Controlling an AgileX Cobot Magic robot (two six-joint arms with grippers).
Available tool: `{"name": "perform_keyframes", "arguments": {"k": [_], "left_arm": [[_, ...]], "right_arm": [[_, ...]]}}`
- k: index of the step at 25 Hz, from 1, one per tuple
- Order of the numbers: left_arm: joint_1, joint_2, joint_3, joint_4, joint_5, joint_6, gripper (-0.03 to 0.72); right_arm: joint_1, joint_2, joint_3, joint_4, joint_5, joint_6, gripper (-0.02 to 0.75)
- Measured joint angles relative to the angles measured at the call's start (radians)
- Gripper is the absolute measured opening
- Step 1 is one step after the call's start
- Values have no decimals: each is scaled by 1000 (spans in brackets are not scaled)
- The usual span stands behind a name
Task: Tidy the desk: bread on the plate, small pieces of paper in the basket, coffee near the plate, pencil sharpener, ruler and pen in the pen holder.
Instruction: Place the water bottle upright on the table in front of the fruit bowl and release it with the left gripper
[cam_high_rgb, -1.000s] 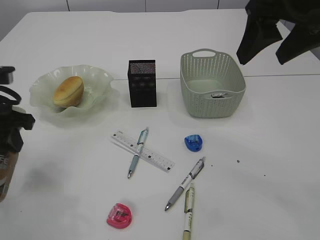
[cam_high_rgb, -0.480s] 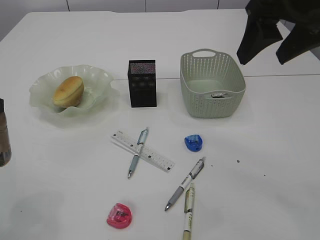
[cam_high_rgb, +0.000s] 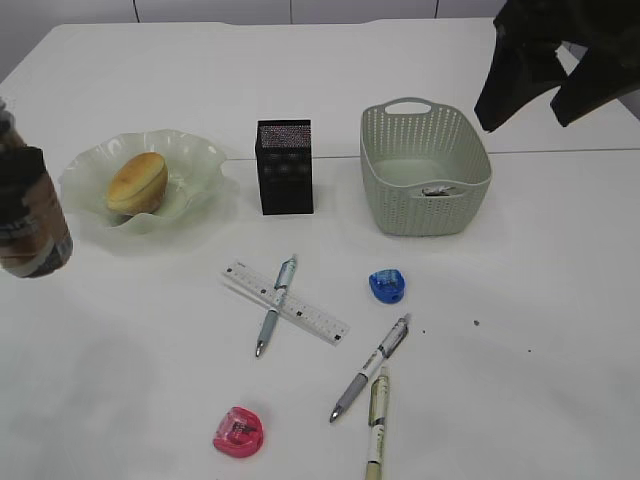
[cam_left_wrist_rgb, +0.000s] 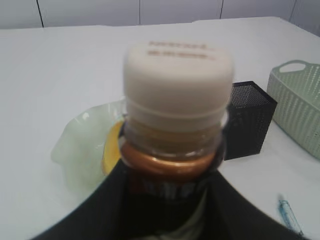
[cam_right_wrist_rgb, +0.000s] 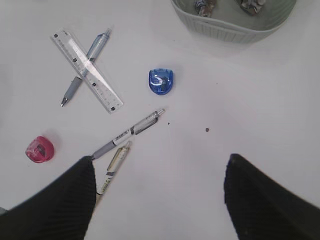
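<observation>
Exterior view: three pens (cam_high_rgb: 275, 305), two sharpeners (cam_high_rgb: 386, 286), one ruler (cam_high_rgb: 285, 302). Left hand (cam_left_wrist_rgb: 170, 200) grasps the coffee bottle (cam_high_rgb: 30, 215) aloft; right hand (cam_right_wrist_rgb: 160, 195) spread, empty.

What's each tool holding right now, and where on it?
Left tool grips the coffee bottle just below its neck. Right tool is open, empty.

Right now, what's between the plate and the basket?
The black pen holder stands between the plate and the basket, touching neither. The exterior view shows it.
</observation>
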Motion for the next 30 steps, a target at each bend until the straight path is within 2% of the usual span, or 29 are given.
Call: {"name": "perform_keyframes", "arguments": {"k": [5,12,17,30], "left_arm": [[0,158,0,-59,-217,62,251],[0,442,-2,-120,-544,72,252],[0,570,-12,-137,-571,72,252],[0,668,-89,-141,-580,72,252]], "right_arm": [[0,0,0,0,0,-11,584],[0,0,0,0,0,-43,585],[0,0,0,0,0,-53,585],[0,0,0,-2,0,-69,585]]}}
